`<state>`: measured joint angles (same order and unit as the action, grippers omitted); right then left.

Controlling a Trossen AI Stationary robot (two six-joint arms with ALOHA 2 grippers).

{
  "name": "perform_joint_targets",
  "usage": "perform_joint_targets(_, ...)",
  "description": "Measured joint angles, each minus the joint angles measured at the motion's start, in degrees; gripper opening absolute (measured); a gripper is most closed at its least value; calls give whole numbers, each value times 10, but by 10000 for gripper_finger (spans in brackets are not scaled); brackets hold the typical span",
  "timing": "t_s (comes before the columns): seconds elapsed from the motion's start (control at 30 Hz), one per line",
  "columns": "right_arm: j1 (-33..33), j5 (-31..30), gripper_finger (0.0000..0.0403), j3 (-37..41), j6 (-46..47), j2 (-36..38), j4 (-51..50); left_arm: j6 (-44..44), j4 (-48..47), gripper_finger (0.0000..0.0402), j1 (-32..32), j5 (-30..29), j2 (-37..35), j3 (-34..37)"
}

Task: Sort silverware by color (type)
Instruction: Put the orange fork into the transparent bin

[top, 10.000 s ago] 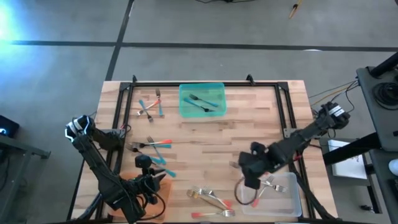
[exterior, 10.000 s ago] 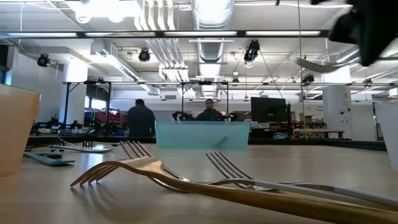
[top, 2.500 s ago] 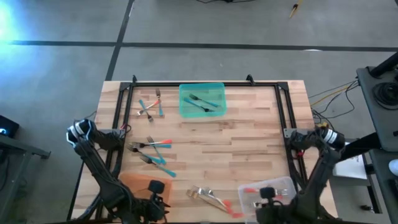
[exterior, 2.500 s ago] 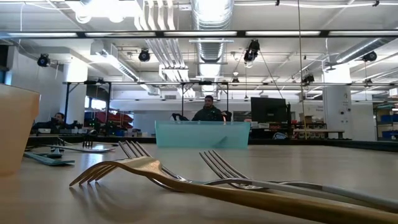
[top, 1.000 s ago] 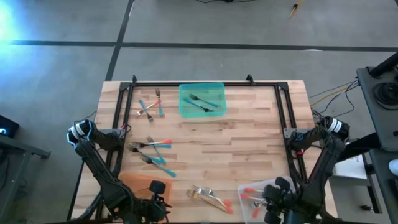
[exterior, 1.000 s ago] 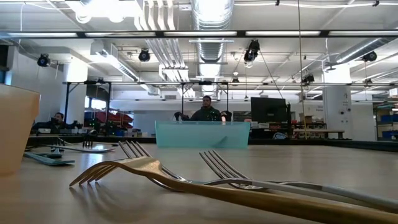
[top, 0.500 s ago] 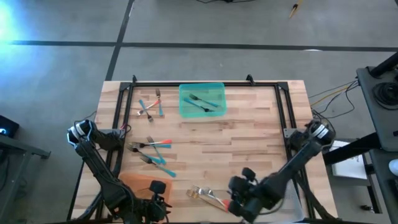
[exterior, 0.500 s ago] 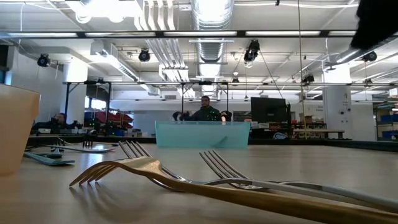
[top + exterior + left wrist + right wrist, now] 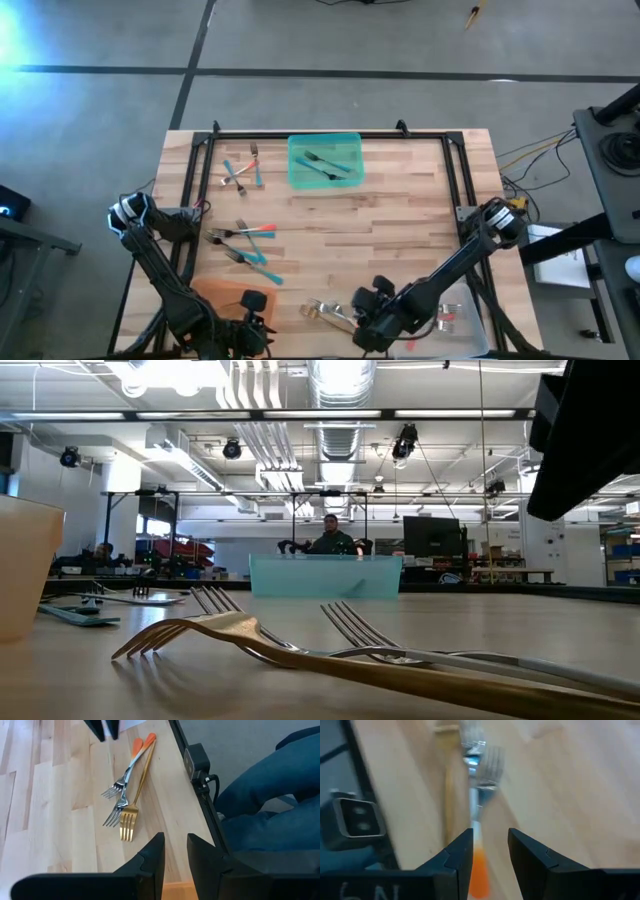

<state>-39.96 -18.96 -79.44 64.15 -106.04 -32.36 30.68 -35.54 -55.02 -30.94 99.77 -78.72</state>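
- Pale wooden table [image 9: 400,240] framed by black rails, grey floor around it, a workshop hall with ceiling pipes behind in the low view.
- At the near edge, lying flat: a small cluster of forks [image 9: 335,315], one gold fork [image 9: 134,802] and two silver ones with coral handles, long axes roughly parallel, tines toward the table's left side, handles toward the clear tray [image 9: 462,298].
- Farther off: mixed teal- and coral-handled forks [image 9: 243,240] at mid left, more near the far left corner [image 9: 241,170], two lying in the teal tray [image 9: 324,161].
- Right gripper [image 9: 368,322] low over the near-edge cluster, fingers parted with a clear gap, empty, straddling a coral handle [image 9: 478,865] without touching.
- Left gripper [image 9: 245,325] parked by the orange tray [image 9: 215,295], fingers slightly apart, holding nothing.
- Against a second ago: right arm swung from over the clear tray leftward to the cluster; forks unmoved.
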Motion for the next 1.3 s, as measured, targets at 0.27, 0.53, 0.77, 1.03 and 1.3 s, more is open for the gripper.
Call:
perform_joint_targets(0.27,0,15,114,0,-35,-25,58,0,0,65,0,0,0,0)
perform_joint_targets(0.53,3,16,113,0,-34,-52,58,0,1,65,0,0,1,0)
perform_joint_targets(0.77,6,28,112,0,-33,-64,65,0,1,65,0,0,1,0)
perform_joint_targets(1.03,6,30,112,0,-33,-64,79,0,1,65,0,0,1,1)
perform_joint_targets(1.3,8,45,112,0,-33,-86,99,0,0,65,0,0,1,1)
